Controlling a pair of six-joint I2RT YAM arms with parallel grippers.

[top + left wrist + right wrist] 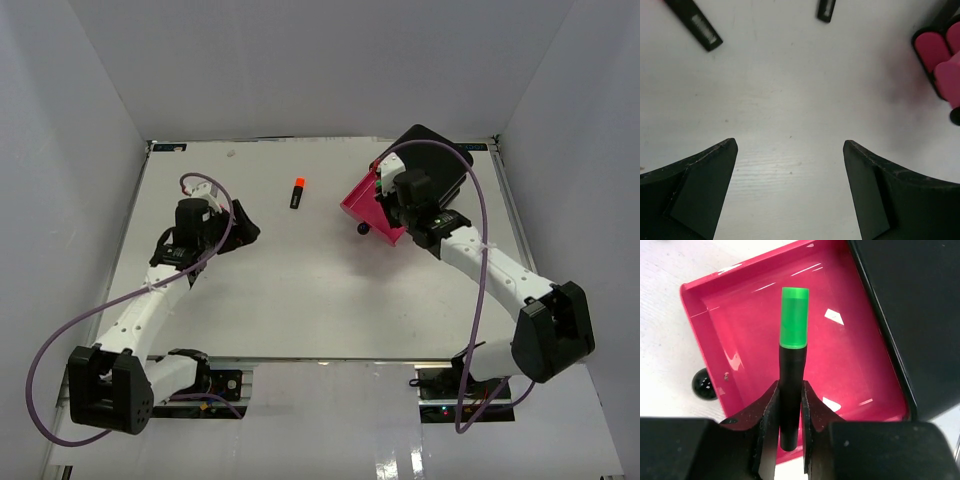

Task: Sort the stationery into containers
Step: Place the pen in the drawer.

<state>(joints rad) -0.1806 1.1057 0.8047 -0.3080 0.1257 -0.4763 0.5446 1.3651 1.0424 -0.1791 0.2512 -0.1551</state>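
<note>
My right gripper (790,387) is shut on a stubby black highlighter with a green cap (793,317). It holds the highlighter above the pulled-out pink drawer (850,365) of the black box (915,315). In the top view the right gripper (392,195) hangs over this open drawer (365,208). A black highlighter with an orange cap (298,193) lies on the table left of the drawer. My left gripper (243,225) is open and empty, well above the table, left of that highlighter. In the left wrist view the left gripper (790,142) has its jaws wide apart over bare table.
The left wrist view shows two black labelled barrels at the top edge (696,24) (826,10), their caps out of view. Pink drawer fronts (932,50) show at its right edge. The drawer's black knob (704,383) sits by the table. White walls enclose the table (300,290).
</note>
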